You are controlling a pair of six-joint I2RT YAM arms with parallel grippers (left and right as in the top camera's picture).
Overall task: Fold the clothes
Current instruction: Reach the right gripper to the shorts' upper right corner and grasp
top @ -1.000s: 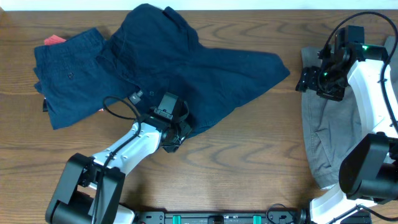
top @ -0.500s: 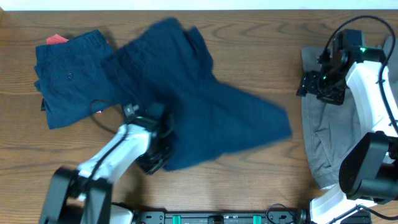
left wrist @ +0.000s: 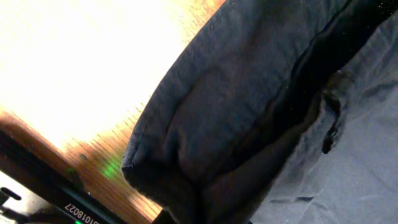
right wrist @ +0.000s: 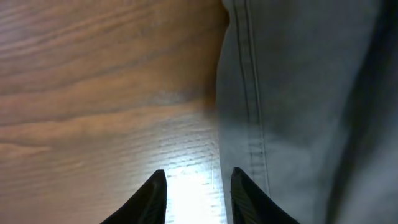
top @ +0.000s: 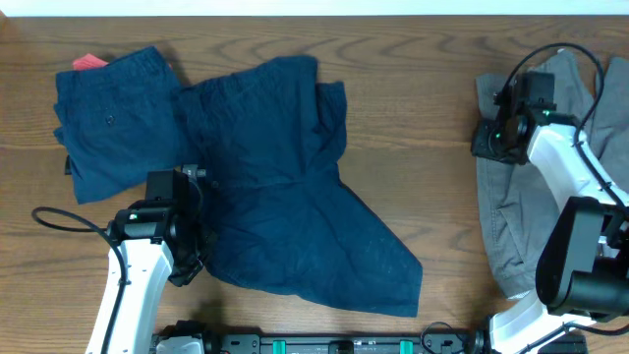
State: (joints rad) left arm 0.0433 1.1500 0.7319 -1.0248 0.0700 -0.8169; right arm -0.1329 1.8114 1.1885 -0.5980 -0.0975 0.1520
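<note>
Unfolded navy shorts lie spread across the middle of the table, waistband at the back, one leg reaching to the front right. My left gripper is at their front left edge and is shut on the cloth. The navy fabric covers the middle and right of the left wrist view and hides the fingers. A grey garment lies crumpled at the right. My right gripper is open and empty, low over bare wood just left of the grey garment's seamed edge, as the right wrist view shows.
A folded navy garment lies at the back left, touching the spread shorts, with a red item peeking out behind it. Bare wooden table shows between the shorts and the grey garment.
My left gripper has swung left and toward the front edge, dragging the navy shorts with it; they now lie flatter and spread out. The right gripper has shifted slightly.
</note>
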